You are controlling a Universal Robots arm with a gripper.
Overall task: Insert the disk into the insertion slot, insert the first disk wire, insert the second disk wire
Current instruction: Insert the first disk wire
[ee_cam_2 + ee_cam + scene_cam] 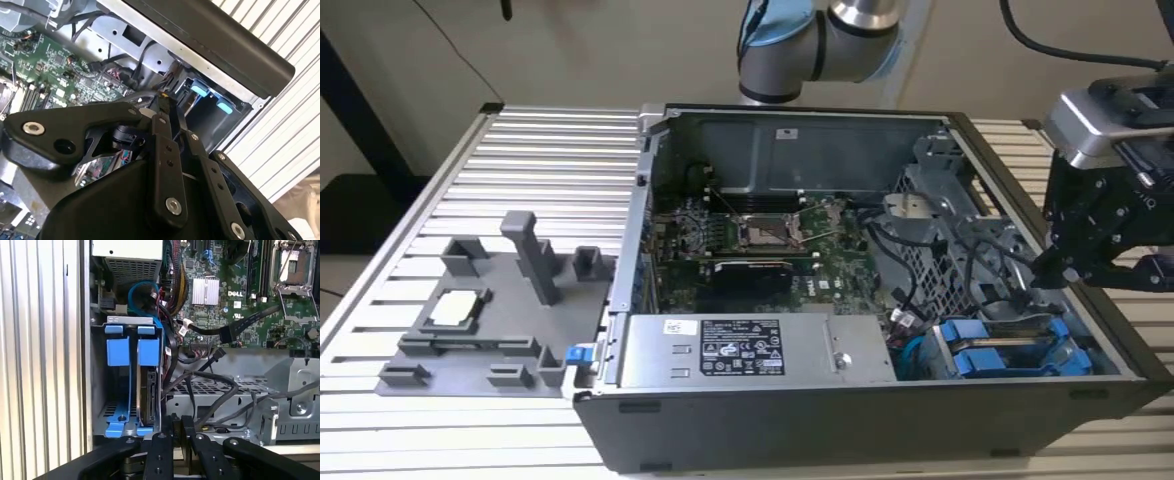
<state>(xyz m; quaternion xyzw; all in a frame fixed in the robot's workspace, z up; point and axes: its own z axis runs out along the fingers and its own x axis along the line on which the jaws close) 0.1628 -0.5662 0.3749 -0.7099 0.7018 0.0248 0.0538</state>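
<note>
While the gripper (181,420), fingers (188,425) narrow, hovers beside the disk (148,390) seated in the insertion slot (130,320), loose black cables (210,385) crowding the approach could snag a finger.

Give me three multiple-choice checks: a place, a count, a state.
1. The gripper hangs over: A) the grey stand B) the table C) the computer case's end at the exterior view's right.
2. Count of blue handles in the drive cage: A) one B) two C) four.
3. The hard drive is: A) standing in the cage B) flat on the table C) on the grey stand.
C, it hovers beside the cage; B, two sit side by side; A, it stands on edge between blue rails.
</note>
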